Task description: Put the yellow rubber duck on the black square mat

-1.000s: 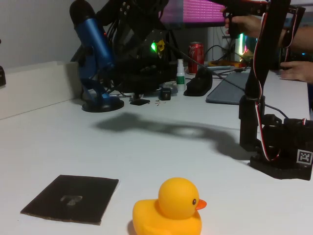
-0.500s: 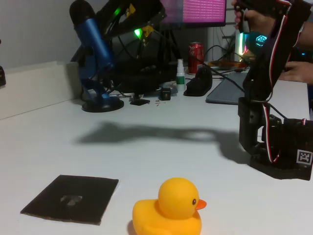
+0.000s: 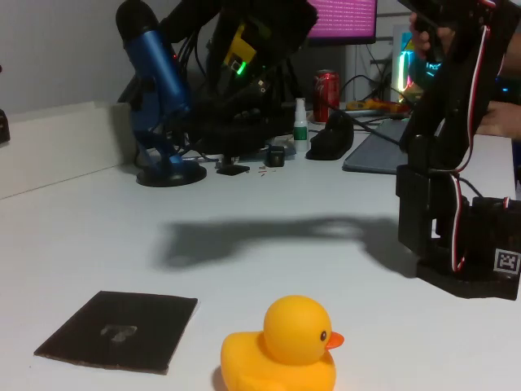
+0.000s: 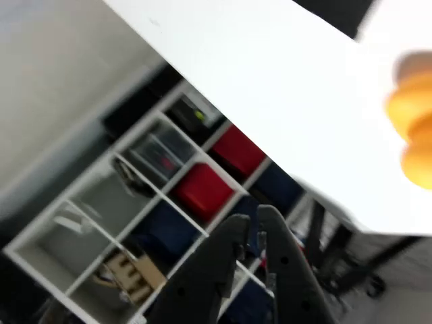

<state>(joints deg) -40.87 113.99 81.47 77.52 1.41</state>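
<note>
Black claw [image 4: 251,224] slightly higher than before, empty.

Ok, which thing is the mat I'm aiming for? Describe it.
In the fixed view, start at the white table and go to its near left corner. The black square mat lies flat there, left of the yellow rubber duck, apart from it. It is thin, dark, with a faint pale centre mark.
</note>
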